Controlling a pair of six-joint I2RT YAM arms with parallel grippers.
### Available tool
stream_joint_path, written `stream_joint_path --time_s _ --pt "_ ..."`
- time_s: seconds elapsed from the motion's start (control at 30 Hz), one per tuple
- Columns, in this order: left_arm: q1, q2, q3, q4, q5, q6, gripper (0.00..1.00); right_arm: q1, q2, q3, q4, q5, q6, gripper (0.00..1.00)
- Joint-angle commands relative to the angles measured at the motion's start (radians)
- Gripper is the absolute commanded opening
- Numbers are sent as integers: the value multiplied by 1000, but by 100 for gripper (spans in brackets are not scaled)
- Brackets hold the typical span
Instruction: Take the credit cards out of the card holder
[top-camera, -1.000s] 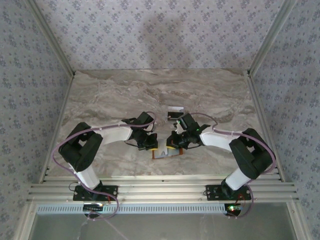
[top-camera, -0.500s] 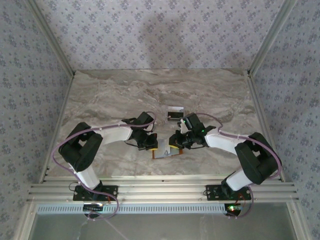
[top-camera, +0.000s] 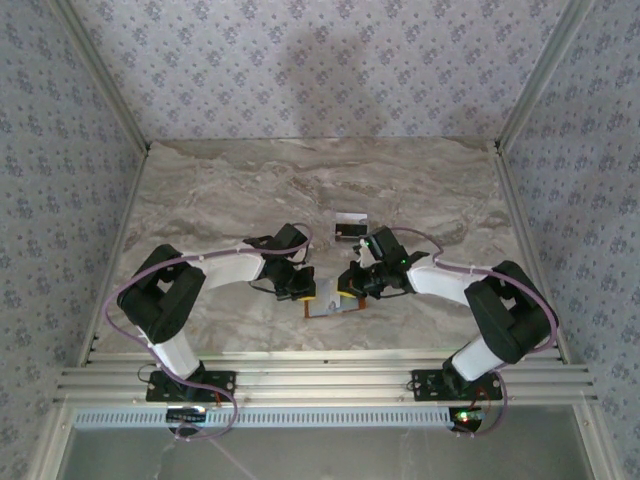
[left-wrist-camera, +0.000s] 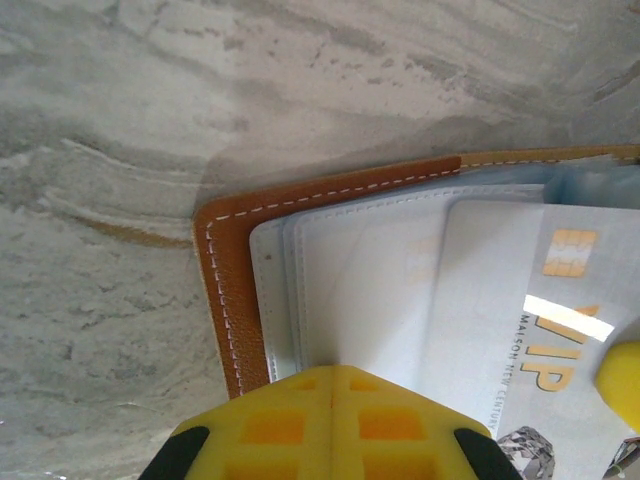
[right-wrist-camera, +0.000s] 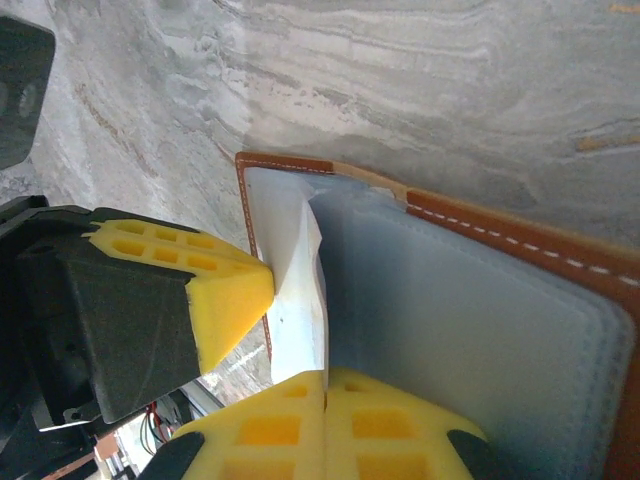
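R gripper: pads together, pale card edge pinched in seam, card bowing up out of card holder. L gripper: pads together, tips down on holder. L wrist cam reads VIP card. Top cam: holder open mid table, twd near edge; loose card just beyond.

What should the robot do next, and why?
Probably pull the right gripper back: it looks shut on a pale card lying partly in the card holder, which the shut left gripper pins down.
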Motion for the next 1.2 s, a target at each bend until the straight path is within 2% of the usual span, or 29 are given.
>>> stream_joint_path --time_s 0.0,0.33,0.63,0.77,1.0,1.17 --pt "-1 44 -26 -103 -88 24 2 -3 -24 24 -102 51 -39 4" --pt "13 10 -16 -153 -112 47 2 -46 -131 44 -266 111 -119 2" --pt "22 -32 3 -183 -127 61 2 -95 -223 83 -350 91 -203 0" --pt "23 -48 31 -189 -130 74 4 -112 -229 127 -396 49 -334 0" --pt "23 -69 77 -205 -134 88 6 -119 -227 198 -453 120 -598 0" --pt "24 -86 80 -202 -143 92 6 -124 -196 271 -523 198 -940 0"
